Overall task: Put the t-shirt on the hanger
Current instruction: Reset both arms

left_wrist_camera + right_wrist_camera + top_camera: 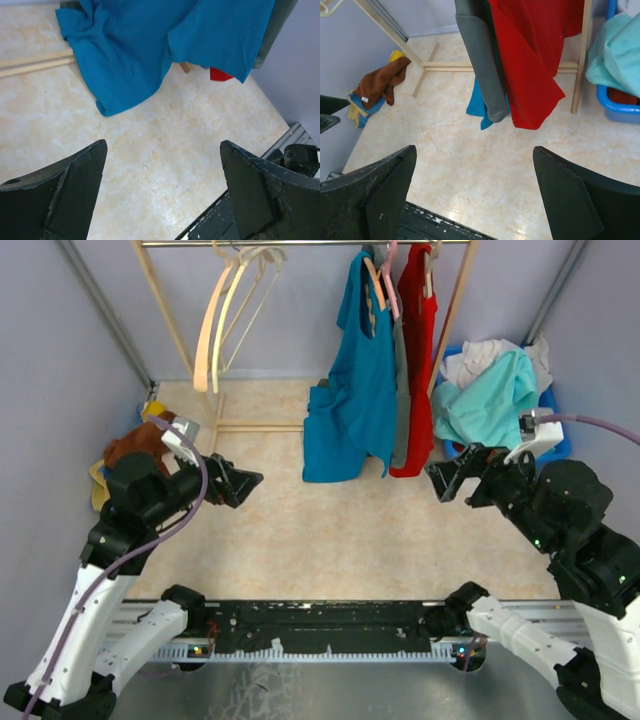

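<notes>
The teal-blue t-shirt [355,380] hangs from the rail at the back, on the orange hanger [376,286] that shows at its neck. Its hem hangs above the floor. It fills the top of the left wrist view [150,45], and a corner of it shows behind the grey shirt in the right wrist view [479,107]. My left gripper [245,483] is open and empty, above the floor to the left of the t-shirt; its jaws stand wide apart in its wrist view [163,150]. My right gripper [445,480] is open and empty, to the right of the hanging clothes [474,150].
A dark grey shirt [480,55] and a red garment [530,60] hang right of the t-shirt. Cream hangers [225,310] hang at the rail's left. A blue basket [555,440] holds an aqua garment [490,400]. Brown and yellow cloths [135,445] lie by the left wall.
</notes>
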`<act>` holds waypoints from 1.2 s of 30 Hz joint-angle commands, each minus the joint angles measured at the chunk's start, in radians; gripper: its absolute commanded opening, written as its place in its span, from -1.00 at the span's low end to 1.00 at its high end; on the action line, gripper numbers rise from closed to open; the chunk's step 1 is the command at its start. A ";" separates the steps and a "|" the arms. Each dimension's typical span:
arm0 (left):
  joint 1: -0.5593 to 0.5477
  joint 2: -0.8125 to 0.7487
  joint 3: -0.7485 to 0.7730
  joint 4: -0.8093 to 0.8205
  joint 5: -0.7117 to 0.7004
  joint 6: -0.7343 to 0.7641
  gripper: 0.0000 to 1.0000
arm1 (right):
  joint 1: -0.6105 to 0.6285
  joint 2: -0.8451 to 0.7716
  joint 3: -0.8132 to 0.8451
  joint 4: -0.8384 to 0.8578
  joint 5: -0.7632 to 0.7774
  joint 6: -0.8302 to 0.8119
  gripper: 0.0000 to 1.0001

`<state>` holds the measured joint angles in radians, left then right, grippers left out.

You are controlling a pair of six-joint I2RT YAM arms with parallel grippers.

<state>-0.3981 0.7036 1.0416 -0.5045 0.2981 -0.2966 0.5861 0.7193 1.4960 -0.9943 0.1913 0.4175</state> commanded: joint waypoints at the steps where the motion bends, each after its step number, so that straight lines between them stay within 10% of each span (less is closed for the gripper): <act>1: -0.006 -0.002 -0.081 0.083 0.083 -0.030 0.99 | -0.007 -0.023 -0.077 0.048 -0.014 0.032 0.99; 14: -0.006 -0.083 -0.305 0.189 0.067 -0.123 0.99 | -0.006 -0.232 -0.485 0.155 -0.035 0.109 0.99; 36: -0.006 -0.069 -0.359 0.223 0.066 -0.139 0.99 | -0.006 -0.276 -0.611 0.229 -0.059 0.132 0.99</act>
